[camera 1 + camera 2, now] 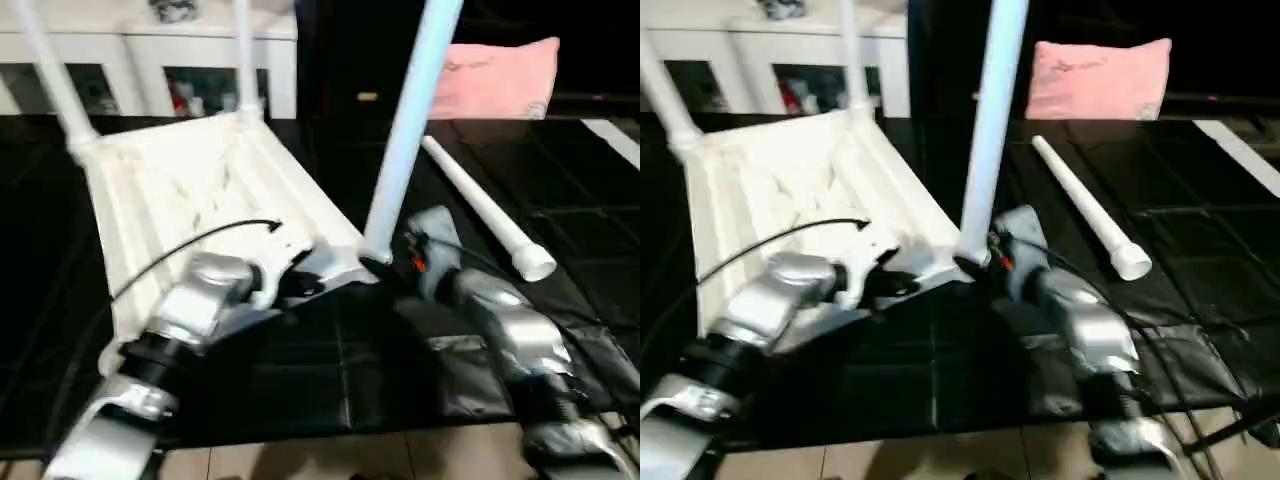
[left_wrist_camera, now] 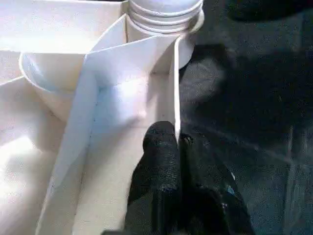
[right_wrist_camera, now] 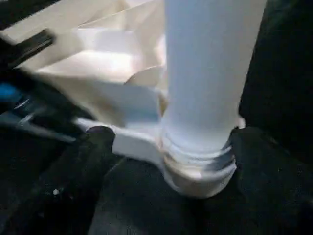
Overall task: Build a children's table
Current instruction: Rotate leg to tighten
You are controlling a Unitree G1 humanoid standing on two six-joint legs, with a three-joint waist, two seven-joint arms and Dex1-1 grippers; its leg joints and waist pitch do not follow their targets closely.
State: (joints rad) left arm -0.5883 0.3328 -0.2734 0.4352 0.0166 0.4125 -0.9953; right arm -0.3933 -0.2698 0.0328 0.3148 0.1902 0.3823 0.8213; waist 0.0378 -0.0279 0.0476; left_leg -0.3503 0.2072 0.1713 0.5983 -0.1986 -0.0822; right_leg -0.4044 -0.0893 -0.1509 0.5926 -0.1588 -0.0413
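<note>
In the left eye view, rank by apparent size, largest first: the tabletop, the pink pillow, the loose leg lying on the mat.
1. tabletop
2. pink pillow and loose leg: too alike to rank; the pillow is farther away.

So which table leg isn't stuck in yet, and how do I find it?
Find the upside-down white tabletop on the black mat, then the pink pillow behind it. Between them, right of the tabletop, a long white leg lies flat on the mat. The other legs stand up in corner sockets, like the near one; this one is lying down.
</note>
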